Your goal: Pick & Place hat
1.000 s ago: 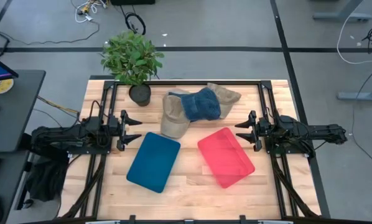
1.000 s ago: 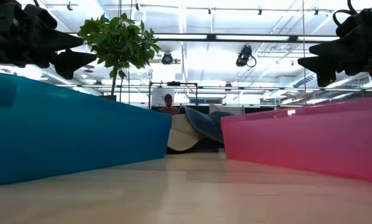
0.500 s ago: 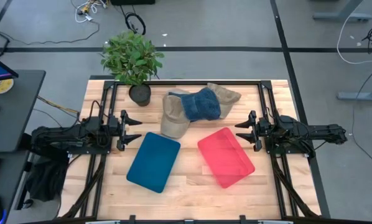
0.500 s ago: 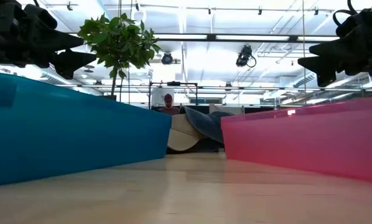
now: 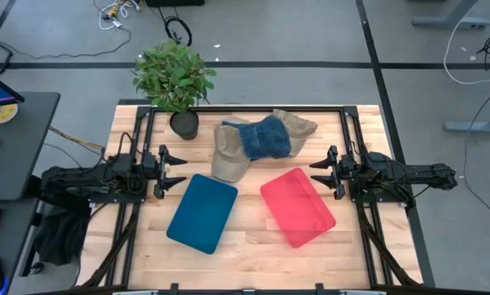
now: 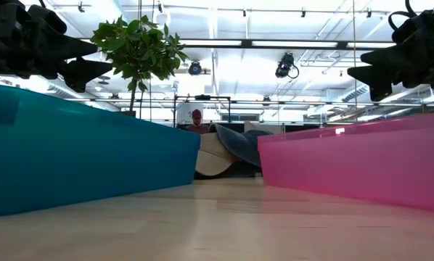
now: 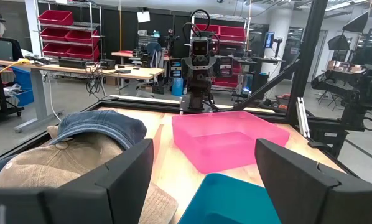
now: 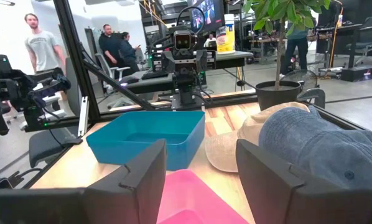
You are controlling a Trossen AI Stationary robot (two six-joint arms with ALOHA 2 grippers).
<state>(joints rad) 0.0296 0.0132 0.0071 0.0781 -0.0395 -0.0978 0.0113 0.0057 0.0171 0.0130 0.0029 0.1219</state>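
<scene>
A pile of caps lies at the table's far middle: a blue denim cap (image 5: 265,137) rests on top of tan caps (image 5: 229,157), one tan brim pointing toward the blue bin. In the left wrist view the denim cap (image 7: 99,126) sits over a tan cap (image 7: 61,165); the right wrist view shows the denim cap (image 8: 323,146) too. My left gripper (image 5: 173,170) hovers open at the table's left side, my right gripper (image 5: 320,174) open at the right side. Neither touches anything.
A blue bin (image 5: 202,211) and a pink bin (image 5: 297,206) stand side by side on the table's near half. A potted plant (image 5: 176,82) stands at the far left corner. Black frame rails run along both sides. People stand in the room beyond.
</scene>
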